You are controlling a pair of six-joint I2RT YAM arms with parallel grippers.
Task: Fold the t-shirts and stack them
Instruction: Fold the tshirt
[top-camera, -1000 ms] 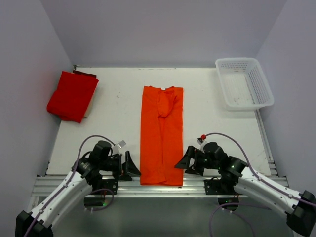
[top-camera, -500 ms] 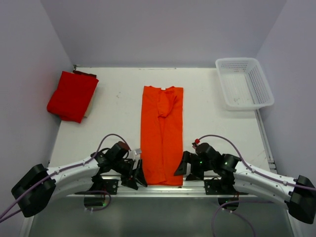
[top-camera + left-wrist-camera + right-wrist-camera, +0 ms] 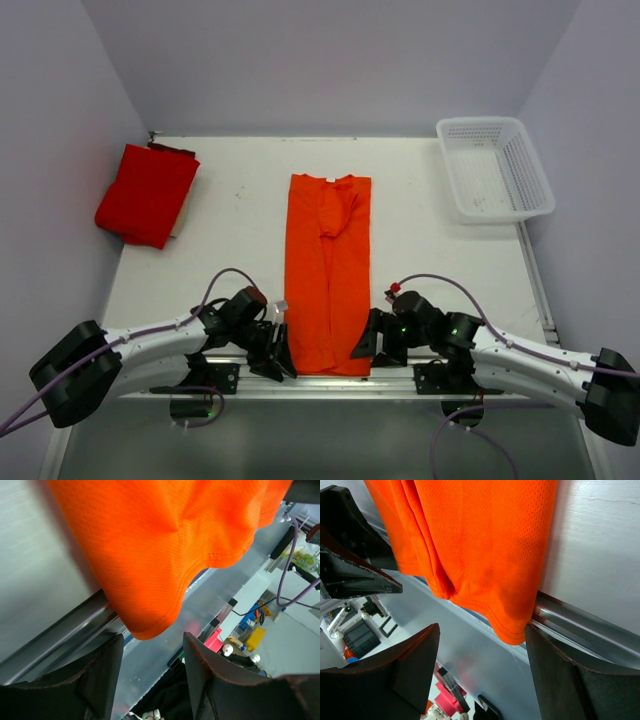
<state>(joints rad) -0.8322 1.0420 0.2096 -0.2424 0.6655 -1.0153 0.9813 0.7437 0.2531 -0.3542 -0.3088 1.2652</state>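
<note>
The orange t-shirt [image 3: 328,270] lies folded into a long strip down the middle of the table, its hem hanging over the near edge. The red t-shirt [image 3: 147,193] sits folded at the far left. My left gripper [image 3: 280,352] is at the hem's near left corner, open. In the left wrist view that drooping corner of the orange t-shirt [image 3: 165,545] hangs just ahead of the left gripper [image 3: 152,637]. My right gripper [image 3: 366,342] is at the near right corner, open. In the right wrist view the right gripper [image 3: 482,627] has the orange t-shirt's [image 3: 490,540] corner reaching its fingertips, unpinched.
A white mesh basket [image 3: 495,168] stands at the far right corner. The metal rail [image 3: 320,385] along the table's near edge runs right under the hanging hem and both grippers. Grey walls close in the left, right and back.
Both grippers have moved slightly toward the near edge, staying by the orange shirt's near hem corners. Their jaws have narrowed somewhat but stay apart.
</note>
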